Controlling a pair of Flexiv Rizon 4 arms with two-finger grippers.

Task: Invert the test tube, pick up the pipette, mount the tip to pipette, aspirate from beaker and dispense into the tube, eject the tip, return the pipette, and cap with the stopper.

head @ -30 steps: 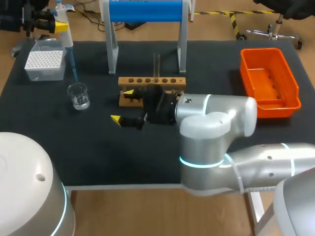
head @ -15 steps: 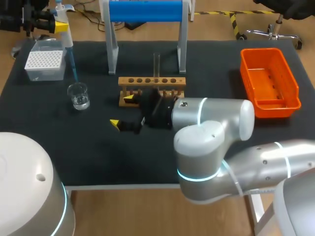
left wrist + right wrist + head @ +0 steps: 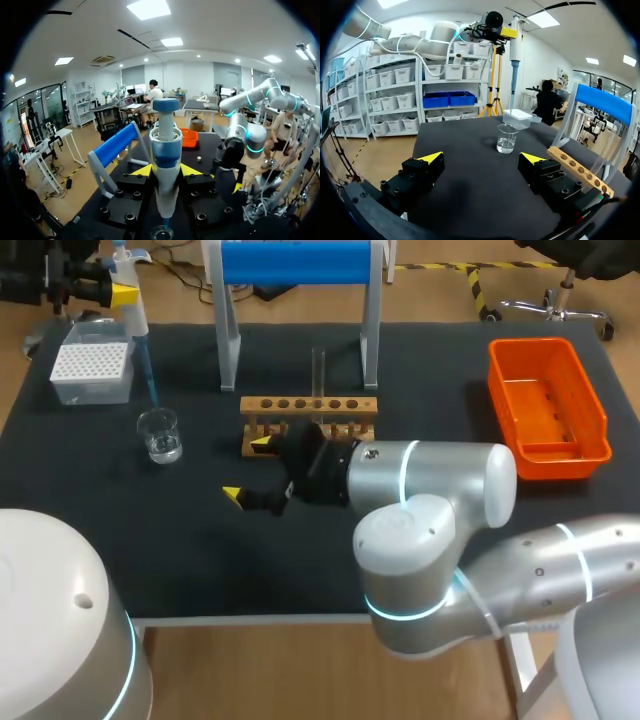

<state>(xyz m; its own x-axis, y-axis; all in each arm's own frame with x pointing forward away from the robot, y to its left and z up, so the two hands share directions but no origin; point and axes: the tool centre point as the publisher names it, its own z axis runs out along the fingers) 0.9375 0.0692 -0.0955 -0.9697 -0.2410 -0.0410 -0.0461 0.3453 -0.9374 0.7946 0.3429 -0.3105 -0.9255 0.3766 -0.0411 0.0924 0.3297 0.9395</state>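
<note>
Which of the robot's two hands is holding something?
The left hand: it is shut on the blue and white pipette, above the beaker. The right hand is open and empty, near the wooden test tube rack.

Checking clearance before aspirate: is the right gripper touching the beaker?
Apart. The right wrist view shows the beaker standing ahead of the open right gripper, with dark table showing between them.
</note>
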